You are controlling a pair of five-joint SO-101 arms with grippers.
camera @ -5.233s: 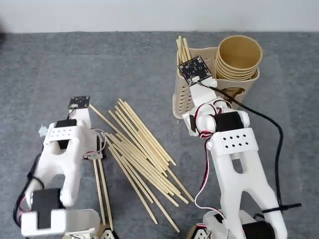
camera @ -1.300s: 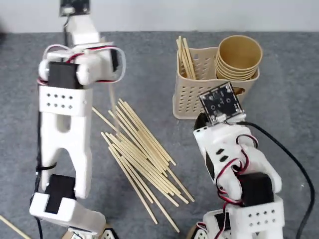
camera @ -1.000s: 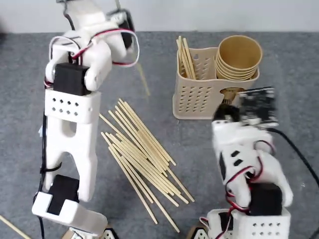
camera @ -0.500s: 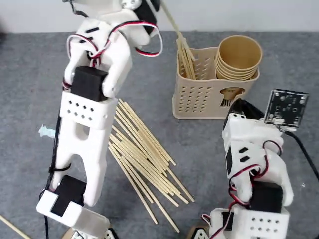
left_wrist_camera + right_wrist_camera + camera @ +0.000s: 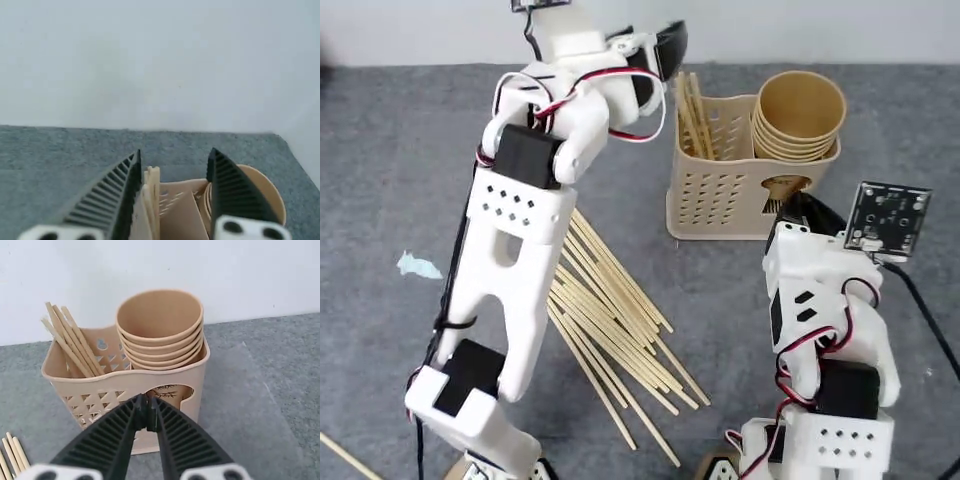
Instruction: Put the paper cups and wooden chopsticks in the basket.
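While my left arm stretches up to the upper middle of the high view, my left gripper (image 5: pixel 667 42) hangs just over the upper left corner of the basket (image 5: pixel 720 200). Its black fingers (image 5: pixel 122 192) are spread wide apart and clamp nothing. Between them I look down on the basket's rim. The tips of a few chopsticks (image 5: pixel 692 110) stand close beside one finger, though I cannot tell whether they touch it.

Those chopsticks lean together in the basket's left compartment, their ends rising above the rim. A nested stack of paper cups (image 5: pixel 802 108) sits upright in the right compartment, mouths up.

My right arm is folded at the lower right of the high view. My right gripper (image 5: pixel 146 401) points at the basket's near wall from a little way off. Its fingers are pressed together with nothing between them, and they are clear of the wall.

A heap of loose chopsticks (image 5: pixel 620 320) lies across the middle of the frame on the grey carpet (image 5: pixel 880 230). They run slantwise from upper left to lower right, and my left arm passes over part of them. One single chopstick (image 5: pixel 342 456) lies by itself at the lower left corner. A small pale scrap (image 5: pixel 418 266) rests on the carpet at the left, well apart from the heap.
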